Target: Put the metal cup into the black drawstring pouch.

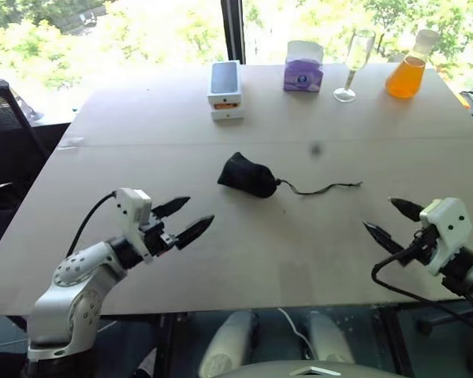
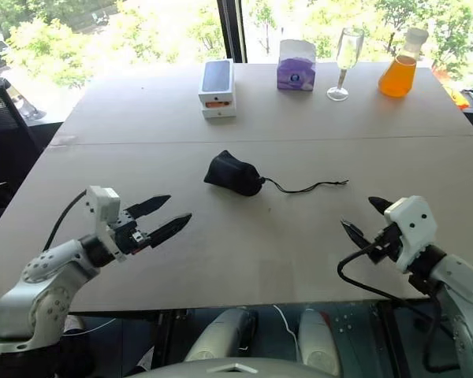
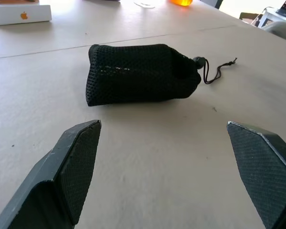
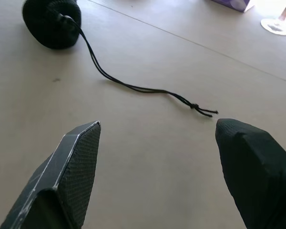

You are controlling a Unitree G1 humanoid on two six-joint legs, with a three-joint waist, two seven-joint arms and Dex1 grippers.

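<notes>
Here we count one broad pale wooden table (image 1: 221,260), two grippers, left (image 1: 185,219) and right (image 1: 392,222), both with fingers spread apart and empty, and one bulging black mesh drawstring pouch (image 1: 248,175) lying mid-table, its single cord (image 1: 323,187) trailing toward the right gripper.

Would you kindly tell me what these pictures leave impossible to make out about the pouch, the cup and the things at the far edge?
- Metal cup: whether it lies inside the black drawstring pouch; the fabric is cinched shut and opaque.
- Pouch mouth: pulled closed at the cord, so the inside is hidden.
- White box: its label is too small in the eye views; cut by the edge in the left wrist view.
- Purple tissue box: its print is too small to read.
</notes>
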